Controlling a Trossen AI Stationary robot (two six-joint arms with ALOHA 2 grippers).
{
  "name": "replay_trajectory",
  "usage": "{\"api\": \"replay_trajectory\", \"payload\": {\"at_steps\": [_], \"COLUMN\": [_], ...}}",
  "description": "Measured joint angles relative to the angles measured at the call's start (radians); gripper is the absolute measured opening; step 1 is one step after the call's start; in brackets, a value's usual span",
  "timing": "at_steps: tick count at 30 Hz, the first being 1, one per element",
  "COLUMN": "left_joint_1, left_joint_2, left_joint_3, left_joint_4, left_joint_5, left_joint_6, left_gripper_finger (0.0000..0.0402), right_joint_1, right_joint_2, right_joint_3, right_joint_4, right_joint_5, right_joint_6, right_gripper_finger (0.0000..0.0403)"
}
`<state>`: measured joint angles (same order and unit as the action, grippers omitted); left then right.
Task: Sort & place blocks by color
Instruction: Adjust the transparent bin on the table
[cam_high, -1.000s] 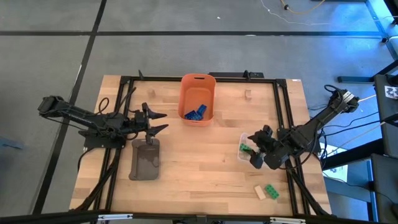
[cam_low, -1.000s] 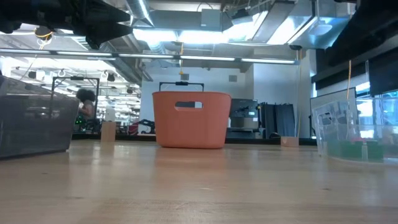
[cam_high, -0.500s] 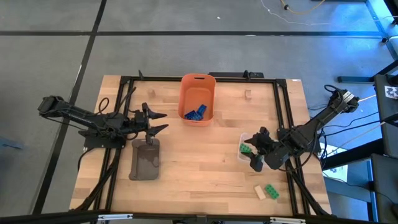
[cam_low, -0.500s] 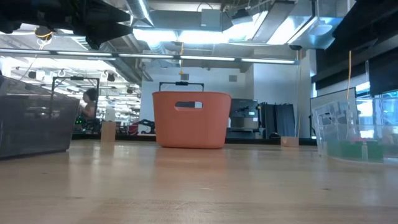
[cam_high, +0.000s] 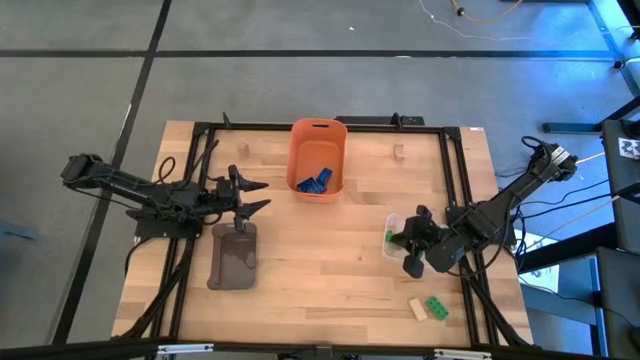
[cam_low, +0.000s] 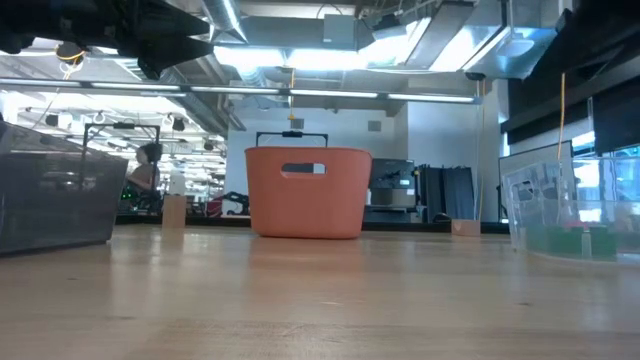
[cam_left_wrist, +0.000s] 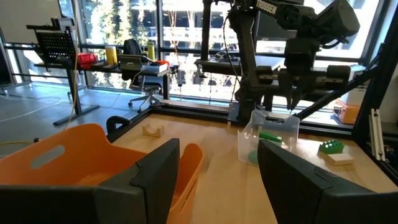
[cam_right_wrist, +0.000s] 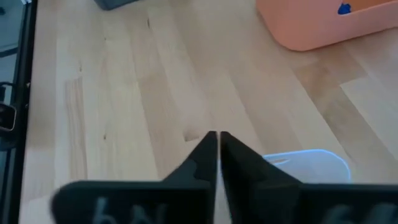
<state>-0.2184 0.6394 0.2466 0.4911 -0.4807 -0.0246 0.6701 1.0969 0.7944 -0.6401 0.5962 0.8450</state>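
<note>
High view first: a wooden tabletop (cam_high: 320, 290) is seen with an orange bin (cam_high: 318, 158) at the far side, in which blue blocks (cam_high: 313, 181) are already gathered. A grey tray (cam_high: 234, 256) lies below the waiting left gripper (cam_high: 250, 197), whose fingers are spread apart. Green blocks (cam_high: 396, 239) sit in a clear container (cam_high: 396, 237), over which the right gripper (cam_high: 410, 240) is held, fingers pressed together on nothing. Left unsorted, it seems, are a green block (cam_high: 437, 306) beside a tan block (cam_high: 418, 310), and two tan blocks (cam_high: 399, 152) near the far edge.
</note>
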Motion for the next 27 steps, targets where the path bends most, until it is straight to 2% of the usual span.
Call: {"api": "replay_trajectory", "payload": {"at_steps": [2, 10, 18, 23, 27], "left_joint_1": [0.000, 0.000, 0.000, 0.000, 0.000], "left_joint_2": [0.000, 0.000, 0.000, 0.000, 0.000], "left_joint_3": [0.000, 0.000, 0.000, 0.000, 0.000], "left_joint_4": [0.000, 0.000, 0.001, 0.000, 0.000], "left_joint_5": [0.000, -0.001, -0.009, -0.009, -0.009], "left_joint_6": [0.000, -0.001, 0.000, -0.025, -0.021], "left_gripper_finger": [0.0210, 0.0210, 0.0210, 0.0210, 0.0210], "right_joint_1": [0.000, 0.000, 0.000, 0.000, 0.000], "right_joint_2": [0.000, 0.000, 0.044, 0.131, 0.189], "right_joint_3": [0.000, 0.000, 0.031, 0.132, 0.187], "right_joint_4": [0.003, 0.009, 0.049, -0.091, -0.245], "right_joint_5": [-0.013, -0.018, -0.161, -0.243, -0.368], "right_joint_6": [-0.014, -0.038, -0.141, -0.094, 0.027], "right_gripper_finger": [0.0007, 0.0004, 0.0001, 0.0001, 0.0001]}}
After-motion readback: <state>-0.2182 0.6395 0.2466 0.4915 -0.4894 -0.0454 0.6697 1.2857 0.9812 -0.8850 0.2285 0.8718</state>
